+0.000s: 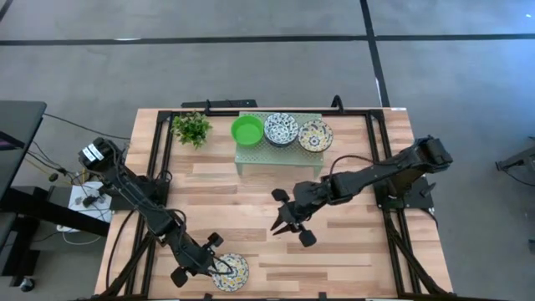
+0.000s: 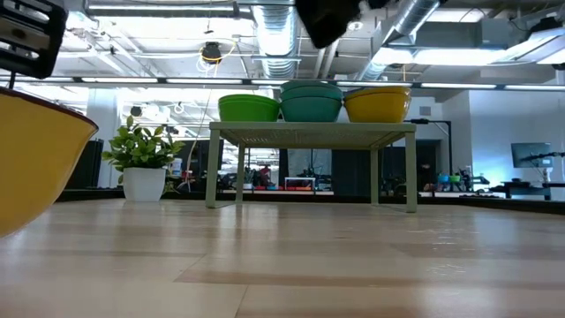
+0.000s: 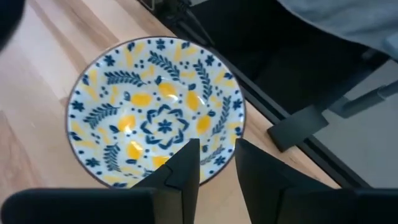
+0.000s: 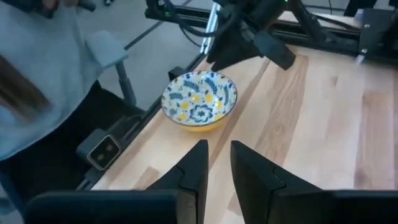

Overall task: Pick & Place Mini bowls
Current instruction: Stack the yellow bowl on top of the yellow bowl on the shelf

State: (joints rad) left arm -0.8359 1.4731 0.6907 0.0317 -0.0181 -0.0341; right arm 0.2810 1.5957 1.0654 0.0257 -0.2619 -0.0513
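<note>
A yellow-and-blue patterned mini bowl (image 1: 232, 272) is at the table's near edge; it also shows in the left wrist view (image 3: 155, 112) and the right wrist view (image 4: 199, 99). My left gripper (image 1: 213, 266) (image 3: 217, 162) is part open above its left rim. The low view shows this bowl (image 2: 35, 159) close up. On the pale green rack (image 1: 276, 154) stand green bowls (image 1: 247, 130), white-and-blue bowls (image 1: 281, 130) and a yellow-and-blue bowl (image 1: 315, 135). My right gripper (image 1: 280, 227) (image 4: 219, 149) hangs part open over the table's middle, touching nothing. My left gripper has the bowl's rim (image 3: 222, 155) below its fingers. The fingers come slanting down from the table's left. The bowl looks level. Whether its base is on the table I cannot tell.
A small potted plant (image 1: 192, 127) stands left of the rack at the far edge. A person in a grey sleeve (image 4: 37, 81) is just beyond the table's near edge, by the bowl. Bare wood lies between the rack and the near edge.
</note>
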